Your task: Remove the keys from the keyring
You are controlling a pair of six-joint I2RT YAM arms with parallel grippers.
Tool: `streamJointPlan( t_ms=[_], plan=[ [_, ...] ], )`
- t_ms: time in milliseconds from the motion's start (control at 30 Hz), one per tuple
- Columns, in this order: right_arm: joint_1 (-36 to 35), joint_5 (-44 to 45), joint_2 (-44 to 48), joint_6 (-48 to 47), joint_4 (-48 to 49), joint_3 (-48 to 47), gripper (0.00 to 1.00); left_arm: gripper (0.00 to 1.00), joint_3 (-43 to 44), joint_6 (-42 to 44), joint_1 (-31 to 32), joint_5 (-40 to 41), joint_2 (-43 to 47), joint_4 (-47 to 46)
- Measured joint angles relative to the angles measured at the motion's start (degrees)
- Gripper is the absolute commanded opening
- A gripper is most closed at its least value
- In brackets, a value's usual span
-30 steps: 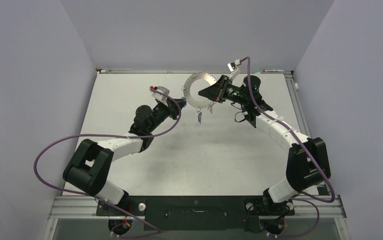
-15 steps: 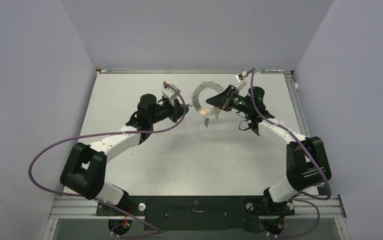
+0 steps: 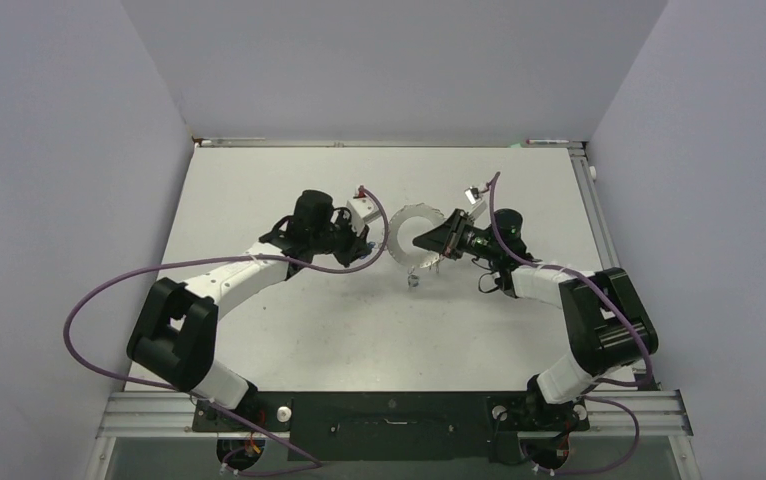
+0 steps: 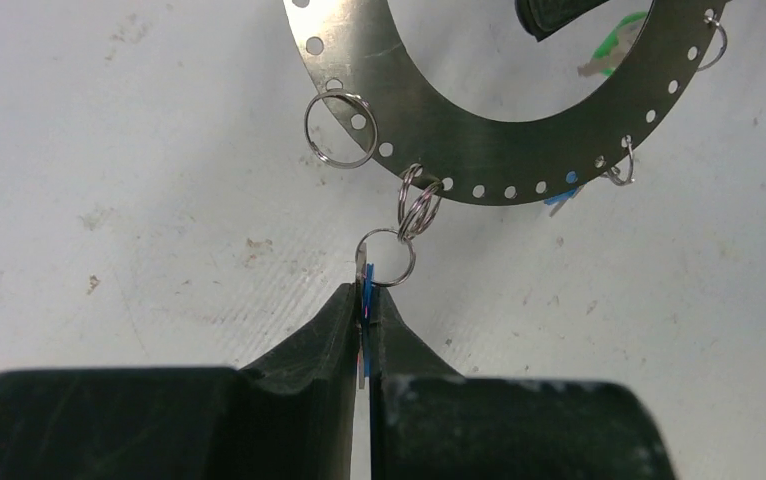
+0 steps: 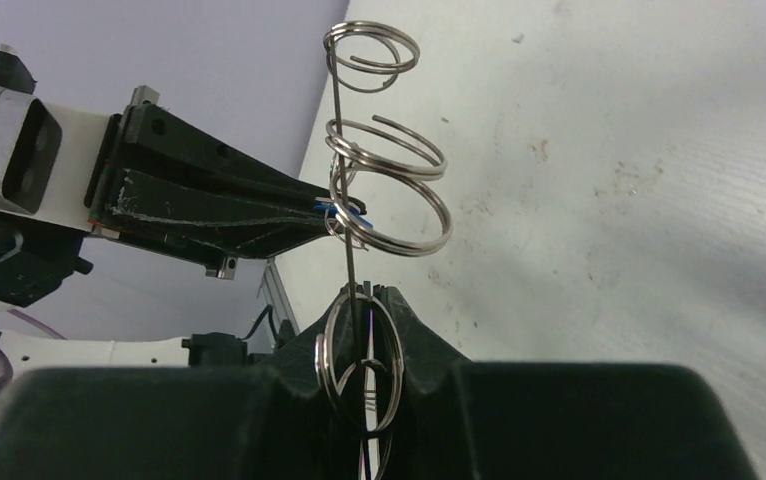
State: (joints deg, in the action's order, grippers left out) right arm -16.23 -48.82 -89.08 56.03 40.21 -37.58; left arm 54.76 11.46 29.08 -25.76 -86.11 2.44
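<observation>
Left tool (image 4: pixel 364 300): tips pressed together on the blue key (image 4: pixel 367 283). Only a thin blue sliver shows between them, lower centre of the left wrist view. The key hangs from a small split ring (image 4: pixel 387 257). That links through a double loop (image 4: pixel 419 205) into a rim hole of the keyring (image 4: pixel 479 160).

Right tool (image 5: pixel 359 320): pinching the keyring by its band. In the right wrist view we see the disc edge-on, rising from between the tips at bottom centre. In the top view the keyring sits mid-frame between the two tools, over the table (image 3: pixel 289 330). We can't tell if it touches the table.

Also on the rim:
- green key (image 4: pixel 614 45), upper right of the left wrist view
- second blue tag (image 4: pixel 559 197), at the lower rim
- large bare loop (image 4: pixel 340 128), on the left

A small item (image 3: pixel 414 283) shows just below the ring in the top view. We can't tell if it is attached.

Our read on the step is one key gripped and the ring held, with both tools still lowering the keyring. For the next move, the keyring goes down onto the table and the right tool opens and lets go of the disc. A straight pull probably only loads the chain. The main risk is slip, since the key head is thin and held only at the very tips.
</observation>
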Motion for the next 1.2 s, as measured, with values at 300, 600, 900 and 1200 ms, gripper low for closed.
streamJointPlan(
  t_ms=[300, 600, 900, 1200],
  plan=[
    [-0.1, -0.2, -6.5, -4.0, -0.5, 4.2, 0.18, 0.0, 0.5, 6.0, 2.3, 1.9, -4.8, 6.4],
    [0.1, 0.0, -8.4, -8.9, -2.5, 6.9, 0.64, 0.0, 0.7, 12.4, 6.7, 11.6, -9.9, 10.4],
    [0.9, -3.0, -6.6, -15.0, -7.7, 7.2, 0.73, 0.0, 0.7, 16.5, 9.5, 15.7, -11.3, 11.3],
    [2.9, -4.8, 1.7, -22.0, -13.4, 3.5, 0.85, 0.0, 1.2, 21.5, 9.7, 17.6, -10.7, 15.5]
  ],
)
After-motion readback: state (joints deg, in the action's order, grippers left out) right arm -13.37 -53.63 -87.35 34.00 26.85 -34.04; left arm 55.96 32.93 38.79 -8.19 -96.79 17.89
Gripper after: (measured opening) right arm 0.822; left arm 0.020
